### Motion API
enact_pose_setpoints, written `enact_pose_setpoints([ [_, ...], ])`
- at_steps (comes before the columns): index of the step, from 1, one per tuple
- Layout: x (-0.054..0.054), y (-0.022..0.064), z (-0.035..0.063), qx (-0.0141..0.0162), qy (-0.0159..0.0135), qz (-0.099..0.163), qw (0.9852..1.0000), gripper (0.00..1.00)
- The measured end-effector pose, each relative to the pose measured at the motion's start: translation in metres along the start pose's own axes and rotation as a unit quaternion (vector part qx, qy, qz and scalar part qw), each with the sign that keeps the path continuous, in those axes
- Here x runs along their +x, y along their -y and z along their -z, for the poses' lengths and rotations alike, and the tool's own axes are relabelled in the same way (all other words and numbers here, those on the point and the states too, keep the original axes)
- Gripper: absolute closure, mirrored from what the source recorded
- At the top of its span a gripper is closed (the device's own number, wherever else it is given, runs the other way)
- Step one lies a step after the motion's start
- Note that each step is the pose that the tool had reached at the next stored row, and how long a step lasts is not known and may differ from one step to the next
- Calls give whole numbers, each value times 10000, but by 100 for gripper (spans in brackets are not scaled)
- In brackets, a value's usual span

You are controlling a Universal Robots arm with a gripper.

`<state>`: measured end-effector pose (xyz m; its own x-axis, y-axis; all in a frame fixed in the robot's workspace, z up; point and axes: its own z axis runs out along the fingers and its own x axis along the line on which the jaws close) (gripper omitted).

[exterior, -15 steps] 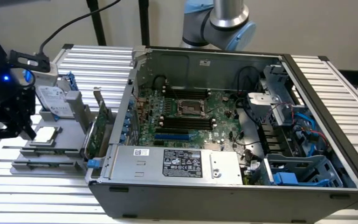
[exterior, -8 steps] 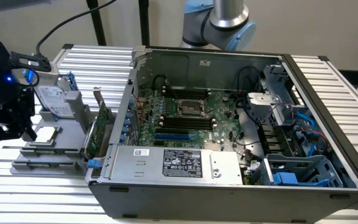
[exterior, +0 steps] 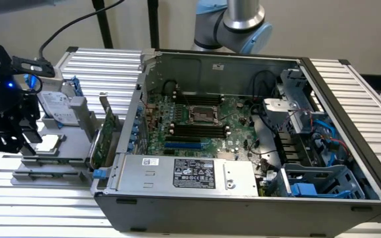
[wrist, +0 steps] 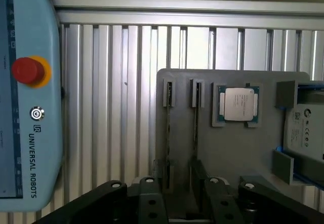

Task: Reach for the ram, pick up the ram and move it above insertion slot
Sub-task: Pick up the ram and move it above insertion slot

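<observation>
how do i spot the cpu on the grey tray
Beside the open case, on the exterior view's left, sits a grey tray. The cpu lies on it between two narrow slots and the hard drive. It is the only square silver plate with a greenish rim; the drive is bigger, white-labelled, blue-railed.

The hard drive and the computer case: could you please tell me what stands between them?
In the exterior view, a green expansion card stands on edge between the hard drive and the computer case, close beside the case's wall.

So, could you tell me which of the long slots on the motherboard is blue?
The blue slot nearest the silver power supply; the long slots between it and the CPU socket are black.
</observation>
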<state>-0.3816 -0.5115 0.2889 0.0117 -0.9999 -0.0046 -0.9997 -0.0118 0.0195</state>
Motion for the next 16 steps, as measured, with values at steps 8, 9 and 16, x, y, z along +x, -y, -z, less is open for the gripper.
enact_pose_setpoints([
  [8, 18, 2, -145, 0, 0, 0, 10000, 64],
  [9, 21, 3, -162, 0, -1, 0, 10000, 64],
  [16, 40, 5, -290, 0, -1, 0, 10000, 64],
])
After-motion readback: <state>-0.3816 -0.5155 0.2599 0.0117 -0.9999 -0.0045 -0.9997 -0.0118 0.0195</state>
